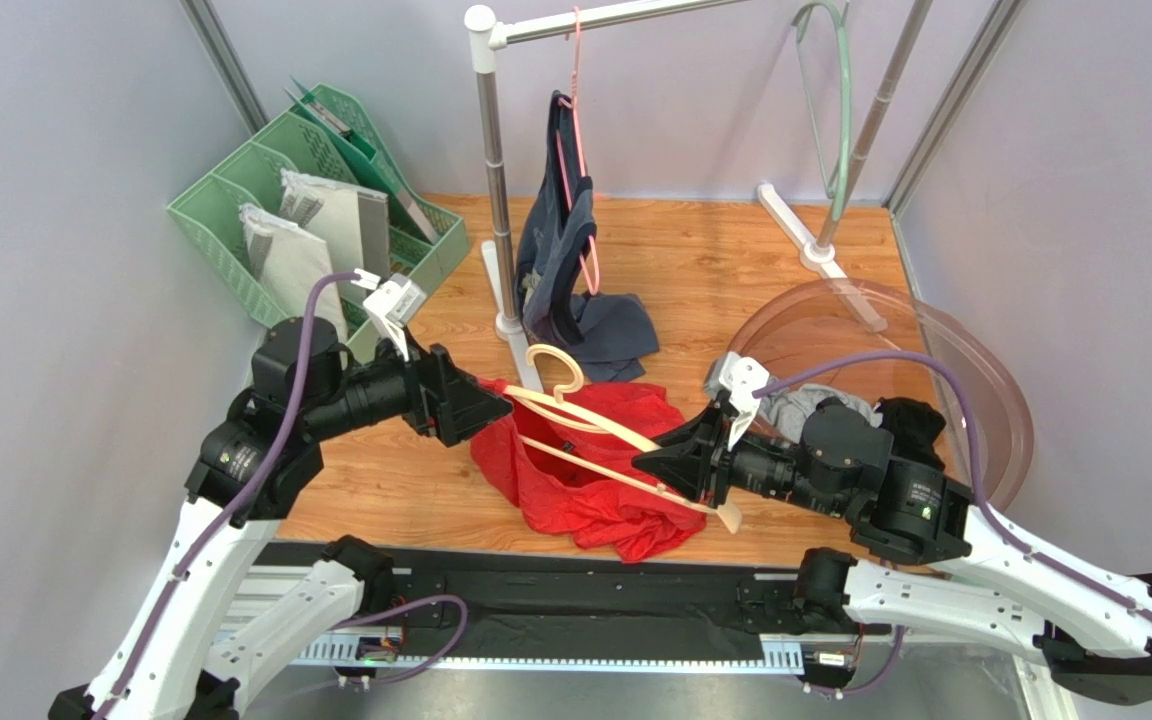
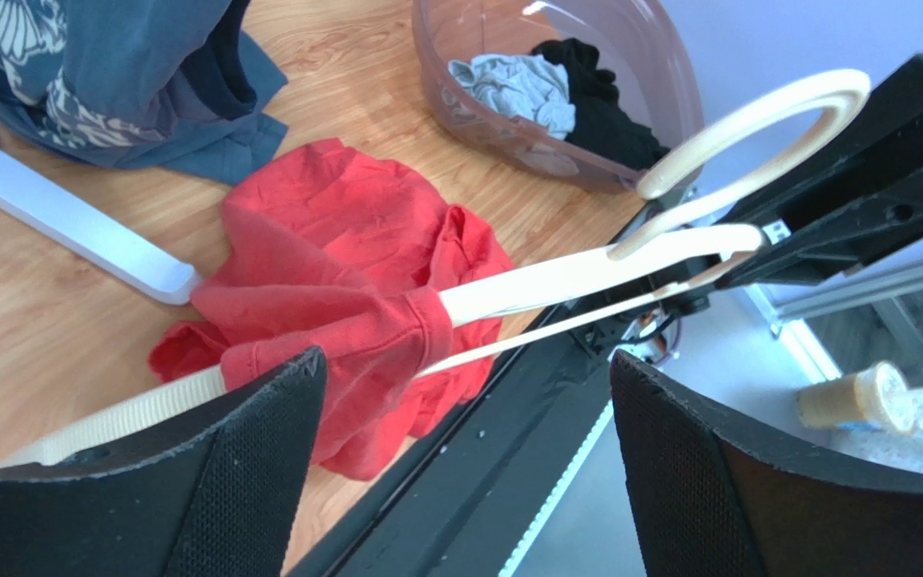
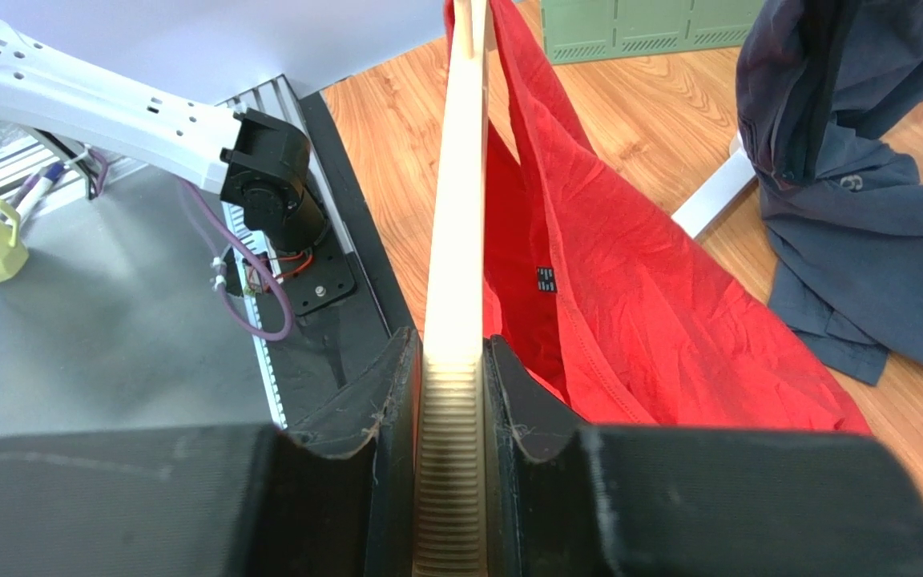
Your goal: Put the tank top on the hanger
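on the desk (image 1: 717, 255) a navy top (image 1: 612, 330) lies just behind the tank top (image 1: 597, 503); our right pincer (image 3: 452, 349) clamps the hanger (image 3: 460, 180), left pincer (image 1: 489, 413) gapes empty; right wrist alone shows a label (image 3: 547, 279).

On my overhead feed a mint-green file rack (image 1: 319, 203) sits at the far left of the wooden surface (image 1: 687, 255), with grey folders (image 1: 330, 215) standing in its slots. A thin pink hanger (image 1: 582, 150) hooks over the white garment rail (image 1: 494, 195) and carries a dark navy top (image 1: 567, 240) whose hem pools on the wood. A mint green hanger (image 1: 833, 90) hangs further right. A clear basin (image 1: 838, 323) holds a grey cloth (image 1: 823, 402) and a black one (image 2: 605, 108).
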Available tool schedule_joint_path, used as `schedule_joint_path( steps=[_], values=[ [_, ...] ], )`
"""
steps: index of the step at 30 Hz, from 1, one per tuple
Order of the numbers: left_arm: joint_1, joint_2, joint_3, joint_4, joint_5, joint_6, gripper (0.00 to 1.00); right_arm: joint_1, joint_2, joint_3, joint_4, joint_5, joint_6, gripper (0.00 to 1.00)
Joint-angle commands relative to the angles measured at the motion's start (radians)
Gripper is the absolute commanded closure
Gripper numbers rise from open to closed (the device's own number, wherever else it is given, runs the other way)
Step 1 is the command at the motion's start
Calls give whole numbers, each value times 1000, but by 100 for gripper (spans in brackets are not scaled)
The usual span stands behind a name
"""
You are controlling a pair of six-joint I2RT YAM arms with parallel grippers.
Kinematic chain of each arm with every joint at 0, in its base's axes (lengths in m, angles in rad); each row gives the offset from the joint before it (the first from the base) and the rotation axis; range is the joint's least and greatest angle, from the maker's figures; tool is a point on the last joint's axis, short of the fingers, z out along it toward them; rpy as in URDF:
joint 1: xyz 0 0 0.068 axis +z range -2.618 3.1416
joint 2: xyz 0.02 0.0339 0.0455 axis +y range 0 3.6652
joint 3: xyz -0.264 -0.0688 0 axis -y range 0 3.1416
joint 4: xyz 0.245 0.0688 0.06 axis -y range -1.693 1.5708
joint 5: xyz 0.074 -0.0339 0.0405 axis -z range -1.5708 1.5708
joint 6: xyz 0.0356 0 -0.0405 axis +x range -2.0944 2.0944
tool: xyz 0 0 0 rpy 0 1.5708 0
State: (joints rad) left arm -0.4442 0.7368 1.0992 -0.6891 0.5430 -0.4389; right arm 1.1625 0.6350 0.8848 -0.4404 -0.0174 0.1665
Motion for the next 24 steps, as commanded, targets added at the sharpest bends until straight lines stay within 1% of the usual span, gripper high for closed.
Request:
schedule_joint_path(
  steps=[1,6,11,12,16,17,19,21,24],
  values=[
    [2,12,99,-18,17,77,3,6,-20,17,123,-13,-16,100],
    [1,3,156,-47,-63,150,1,6,-46,32,101,-12,-22,100],
    [2,-37,149,-6,-23,242,1,6,-77,36,109,-22,-22,100],
    [1,-45,140,11,10,281,1,6,-78,40,109,-26,-22,100],
    [1,-62,107,34,93,356,1,5,-74,80,77,-45,-22,100],
    [2,-57,94,46,139,367,1,5,-70,95,71,-52,-22,100],
    [1,-51,80,72,184,384,1,6,-63,108,52,-75,-19,100],
    [2,-37,68,109,273,394,1,5,-60,117,45,-98,-18,100],
    [1,4,79,86,362,422,1,6,-64,131,36,-108,-10,100]
  ],
)
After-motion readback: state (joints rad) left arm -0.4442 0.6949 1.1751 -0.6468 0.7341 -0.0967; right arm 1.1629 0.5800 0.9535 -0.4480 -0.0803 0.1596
